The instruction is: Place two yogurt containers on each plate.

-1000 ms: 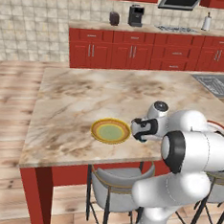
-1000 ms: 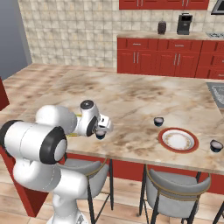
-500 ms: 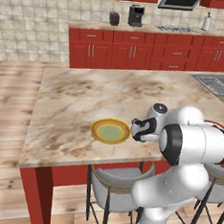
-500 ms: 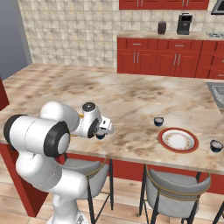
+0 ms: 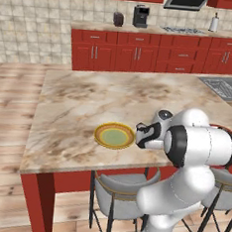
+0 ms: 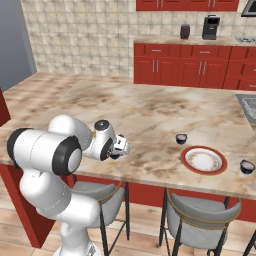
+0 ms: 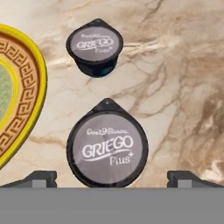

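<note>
My hand (image 7: 107, 177), fingers apart, hovers above the nearer navy-sided round yogurt cup (image 7: 107, 148) beside the yellow-rimmed green-centred plate (image 7: 19, 92); next: descend, grasp.

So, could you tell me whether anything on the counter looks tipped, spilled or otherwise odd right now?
Nothing stands out. In the hand view both yogurt cups stand upright with lids sealed, beside the yellow plate. The red plate lies flat, with a cup upright on either side. No spills on the counter.
</note>
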